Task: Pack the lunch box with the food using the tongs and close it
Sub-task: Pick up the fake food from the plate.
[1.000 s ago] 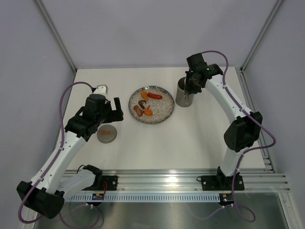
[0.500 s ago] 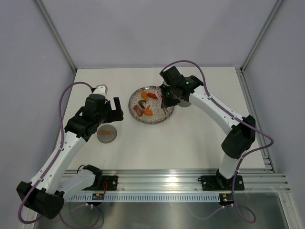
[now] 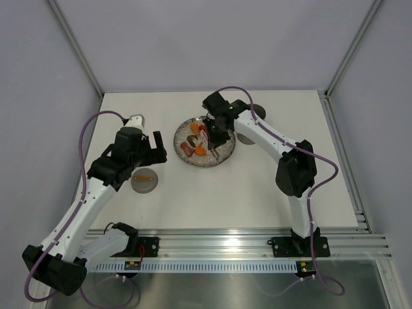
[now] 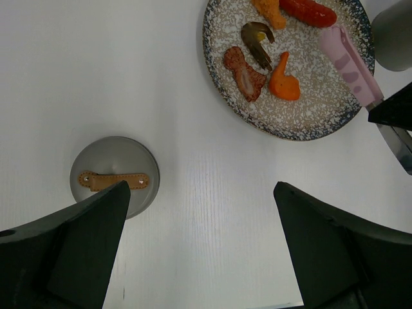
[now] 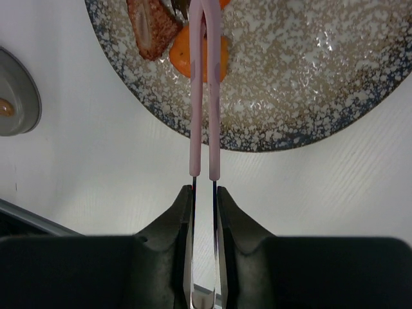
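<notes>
A white tabletop [image 3: 257, 187] is seen to carry everything; a speckled plate [image 5: 309, 84] lies directly ahead of and below the right end effector [image 5: 205, 193]; the lunch box [image 4: 394, 35] stands just beside the plate, off to that end effector's right, and is largely hidden by the arm in the top view; being rigid, tall and narrow, it is judged easy to tip if knocked. Its lid [image 4: 114, 177] lies apart, under the left end effector [image 4: 201, 193], whose fingers are spread wide with nothing between them; the tan strap on the lid is judged the natural place to take hold.

The tongs [image 5: 205, 96] are clamped at their thin metal handle by the right end effector; the pink arms reach forward over the plate with a narrow gap between them; whether anything is caught at the tips cannot be told. The tongs are judged light and springy, so the squeeze is best kept gentle.

The food lies at the tips: an orange chunk [image 5: 180, 55] beneath them, a brown piece [image 5: 149, 26] just left; the pieces are judged light, smooth and apt to slip, and are best pinched across the middle.
</notes>
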Controlling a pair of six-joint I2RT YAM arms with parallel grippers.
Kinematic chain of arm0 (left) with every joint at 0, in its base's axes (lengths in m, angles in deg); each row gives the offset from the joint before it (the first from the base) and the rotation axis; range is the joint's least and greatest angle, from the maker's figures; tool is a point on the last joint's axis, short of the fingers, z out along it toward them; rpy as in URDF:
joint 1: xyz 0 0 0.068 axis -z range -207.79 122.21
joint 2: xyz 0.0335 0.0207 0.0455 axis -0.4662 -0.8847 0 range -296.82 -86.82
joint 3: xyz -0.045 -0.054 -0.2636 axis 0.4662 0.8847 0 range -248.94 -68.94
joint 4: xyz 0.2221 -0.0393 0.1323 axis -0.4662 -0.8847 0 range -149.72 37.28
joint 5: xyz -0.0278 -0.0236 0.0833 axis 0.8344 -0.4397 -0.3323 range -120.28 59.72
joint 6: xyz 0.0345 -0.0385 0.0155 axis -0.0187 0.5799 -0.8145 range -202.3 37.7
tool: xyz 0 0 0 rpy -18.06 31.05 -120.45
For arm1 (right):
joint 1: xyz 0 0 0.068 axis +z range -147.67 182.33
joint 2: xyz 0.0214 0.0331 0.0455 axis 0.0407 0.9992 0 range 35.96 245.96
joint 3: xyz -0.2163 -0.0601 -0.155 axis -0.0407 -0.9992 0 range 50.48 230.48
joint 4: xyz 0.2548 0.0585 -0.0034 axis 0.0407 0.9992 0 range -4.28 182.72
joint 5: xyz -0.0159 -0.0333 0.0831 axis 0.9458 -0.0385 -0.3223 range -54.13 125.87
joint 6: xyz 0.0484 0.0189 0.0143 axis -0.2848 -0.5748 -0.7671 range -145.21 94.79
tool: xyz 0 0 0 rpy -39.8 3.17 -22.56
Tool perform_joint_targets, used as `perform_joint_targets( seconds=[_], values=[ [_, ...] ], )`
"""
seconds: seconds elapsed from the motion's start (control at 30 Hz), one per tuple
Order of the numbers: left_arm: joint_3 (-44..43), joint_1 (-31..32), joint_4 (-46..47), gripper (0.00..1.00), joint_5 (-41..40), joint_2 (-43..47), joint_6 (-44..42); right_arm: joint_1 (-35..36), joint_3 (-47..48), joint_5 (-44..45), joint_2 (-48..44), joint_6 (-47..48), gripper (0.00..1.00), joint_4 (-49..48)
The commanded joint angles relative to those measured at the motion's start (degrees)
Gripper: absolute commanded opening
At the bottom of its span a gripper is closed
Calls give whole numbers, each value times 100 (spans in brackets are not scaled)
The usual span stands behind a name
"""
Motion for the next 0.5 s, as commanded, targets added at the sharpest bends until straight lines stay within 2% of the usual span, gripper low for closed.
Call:
perform_joint_targets(
  seconds=[0.0,0.17,0.47],
  values=[
    [-159,13,156,99,79,104,7,13,799,-98,315,200,21,149],
    [-159,13,120,99,27,147,-2,22,1792,104,1069,244,23,553],
    [-220,13,32,99,-44,174,-19,13,2743,359,1809,130,27,782]
  ],
)
